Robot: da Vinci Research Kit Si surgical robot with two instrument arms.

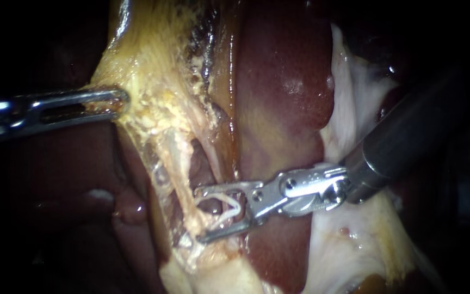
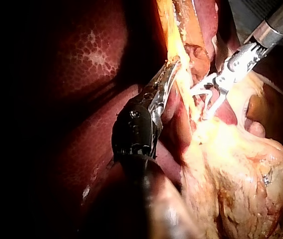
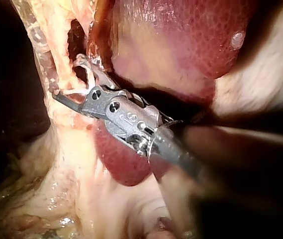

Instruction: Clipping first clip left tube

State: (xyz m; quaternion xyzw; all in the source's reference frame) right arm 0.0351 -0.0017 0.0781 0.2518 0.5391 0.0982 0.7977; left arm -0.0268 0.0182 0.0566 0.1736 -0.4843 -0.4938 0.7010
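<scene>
The right instrument (image 1: 221,213), claw wide and holding a clip (image 1: 228,207), meets the likely soft, slippery left tube (image 1: 176,170) mid-span; the left instrument (image 1: 119,103), claw closed, grips yellow tissue (image 1: 148,71).

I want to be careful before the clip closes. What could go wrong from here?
1. The right tool holds an open clip at the tube, but its jaw tips seem barely past it; closing may catch only part of the tube.
2. The left tool pulls the yellow tissue taut; if it slips, the tube could move out of the clip.
</scene>
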